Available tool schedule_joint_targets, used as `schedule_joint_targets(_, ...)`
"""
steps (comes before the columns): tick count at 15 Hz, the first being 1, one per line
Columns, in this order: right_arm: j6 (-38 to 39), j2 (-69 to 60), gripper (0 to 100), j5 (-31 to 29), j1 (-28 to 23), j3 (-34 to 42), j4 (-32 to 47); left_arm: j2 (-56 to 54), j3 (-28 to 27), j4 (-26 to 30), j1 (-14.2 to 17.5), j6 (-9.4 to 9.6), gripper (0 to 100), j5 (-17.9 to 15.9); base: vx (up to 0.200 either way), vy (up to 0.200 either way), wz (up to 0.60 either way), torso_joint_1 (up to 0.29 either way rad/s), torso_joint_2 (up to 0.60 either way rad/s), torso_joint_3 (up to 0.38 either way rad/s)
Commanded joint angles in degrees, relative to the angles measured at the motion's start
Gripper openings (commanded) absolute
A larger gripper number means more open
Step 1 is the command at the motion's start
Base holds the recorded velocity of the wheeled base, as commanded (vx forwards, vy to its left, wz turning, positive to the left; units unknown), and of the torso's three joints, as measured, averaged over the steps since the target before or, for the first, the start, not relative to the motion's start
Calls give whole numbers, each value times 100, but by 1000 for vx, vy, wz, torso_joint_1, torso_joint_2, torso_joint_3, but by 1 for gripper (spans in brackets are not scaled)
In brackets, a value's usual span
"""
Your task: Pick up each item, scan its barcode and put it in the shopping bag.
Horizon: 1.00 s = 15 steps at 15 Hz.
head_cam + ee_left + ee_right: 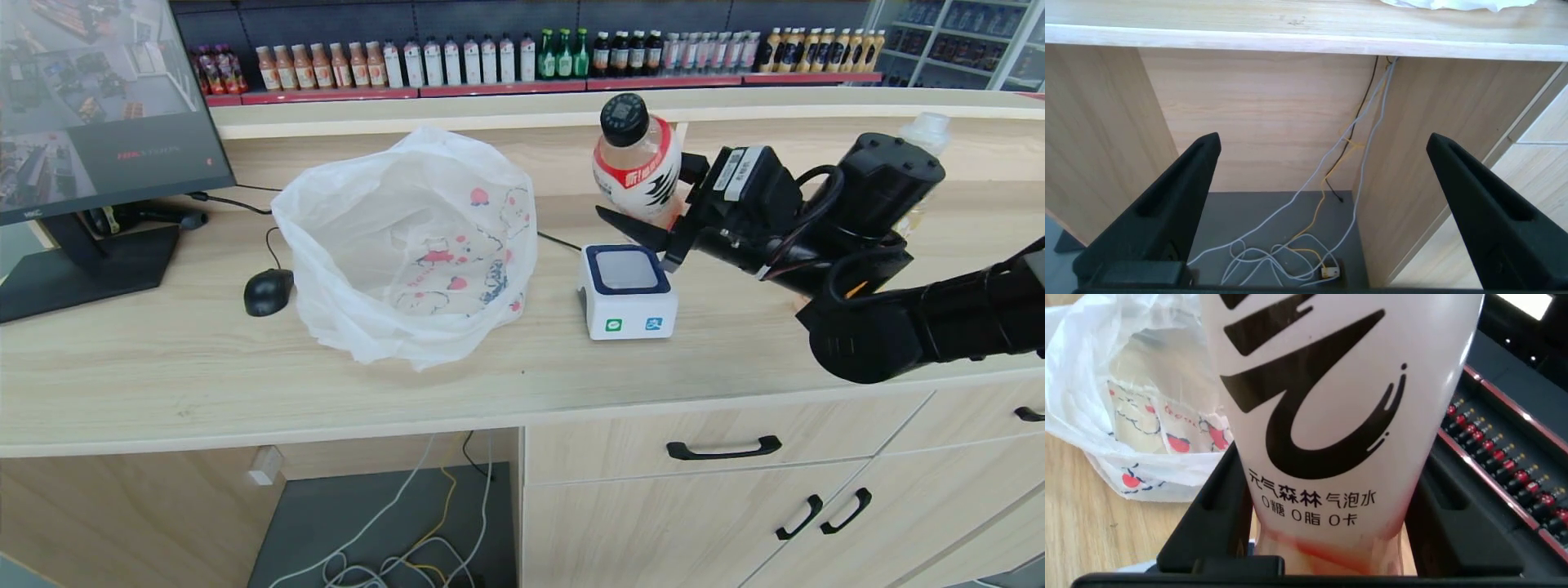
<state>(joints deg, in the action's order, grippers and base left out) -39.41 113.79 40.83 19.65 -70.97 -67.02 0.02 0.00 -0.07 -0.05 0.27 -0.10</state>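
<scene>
As my right tool clamps the bottle:
I'd turn its barcode toward the scanner; left tool hangs apart.

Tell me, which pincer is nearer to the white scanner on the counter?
Right. The right pincer, shut on the bottle, is close beside the scanner; the left pincer, open, hangs in front of the counter, facing the cables.

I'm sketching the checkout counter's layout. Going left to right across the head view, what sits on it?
monitor → mouse → shopping bag → scanner → clear bottle. The pink bottle held in the right gripper overlaps the scanner, so it is left out.
</scene>
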Motion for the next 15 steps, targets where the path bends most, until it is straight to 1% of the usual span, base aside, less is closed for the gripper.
schedule_joint_targets(1, 136, -208, 0, 4, 135, -31, -21, -2, 0, -1, -4, 0, 100, 10, 0, 0, 0, 0, 0, 0)
schedule_joint_targets(2, 232, -252, 0, -5, 206, 13, -21, -2, 0, -1, -4, 0, 100, 1, 0, 0, 0, 0, 0, 0)
schedule_joint_targets(4, 733, -384, 0, -40, 487, 92, -48, -2, 0, -1, -4, 0, 100, 1, 0, 0, 0, 0, 0, 0)
schedule_joint_targets(5, 971, -410, 0, -189, 610, 145, -118, -2, 0, -1, 5, 0, 100, 1, 0, 0, 0, 0, 0, 0)
schedule_joint_targets(7, 1384, -419, 0, -532, 680, 312, -522, -2, 0, -1, -4, 0, 100, 1, 0, 0, 0, 0, 0, 0)
schedule_joint_targets(8, 1964, -410, 0, -892, 698, 506, -979, -2, 0, -1, -4, 0, 100, 1, 0, 0, 0, 0, 0, 0)
schedule_joint_targets(10, 2737, -410, 0, -1472, 733, 857, -1524, -2, 0, -1, -4, 0, 100, 1, 0, 0, 0, 0, 0, 0)
schedule_joint_targets(12, 3071, -392, 0, -2140, 733, 1156, -2052, -2, 0, -1, -4, 0, 100, 1, 0, 0, 0, 0, 0, 0)
schedule_joint_targets(13, 3177, -410, 0, -2334, 733, 1402, -2271, -2, 0, 7, -4, 8, 100, 1, 0, 0, 0, 0, 0, 0)
schedule_joint_targets(14, 3238, -471, 0, -2606, 724, 1631, -2298, -2, 0, 7, -4, 8, 100, 1, 0, 0, 0, 0, 0, 0)
schedule_joint_targets(15, 3335, -524, 0, -3116, 689, 1824, -2298, -2, 0, -1, -4, 0, 100, 1, 0, 0, 0, 0, 0, 0)
